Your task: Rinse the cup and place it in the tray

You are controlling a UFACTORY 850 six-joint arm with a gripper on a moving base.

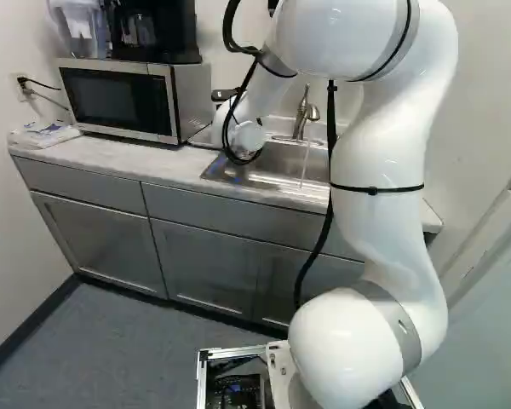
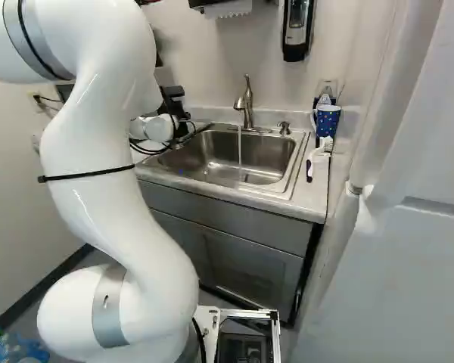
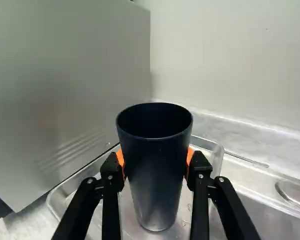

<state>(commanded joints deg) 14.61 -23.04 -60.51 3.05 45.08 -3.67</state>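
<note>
Dark navy cup (image 3: 157,170) stands upright in the gripper (image 2: 172,102), mouth up, an orange pad (image 3: 190,156) pressed to it from either side: gripper closed on the cup. Cup is over the tray (image 3: 217,156), within its raised rim; cannot tell whether the base touches the tray floor. Tray sits on the surface (image 1: 136,162), between the microwave (image 1: 119,102) and the sink (image 2: 204,159). Microwave's side wall rises just beside the tray; room wall behind.

Arm (image 2: 98,136) reaches forward to the counter area left of the basin. Faucet (image 2: 246,106) is running, a thin stream falling into the sink. Small pump (image 2: 284,128) beside the faucet. At the right of the right base view, a blue mug with light spots (image 2: 328,121) and a white-handled brush (image 2: 318,155) near the sink's edge. Soap dispenser (image 2: 296,30) on the wall above. Coffee maker (image 1: 157,34) on top of the microwave.
</note>
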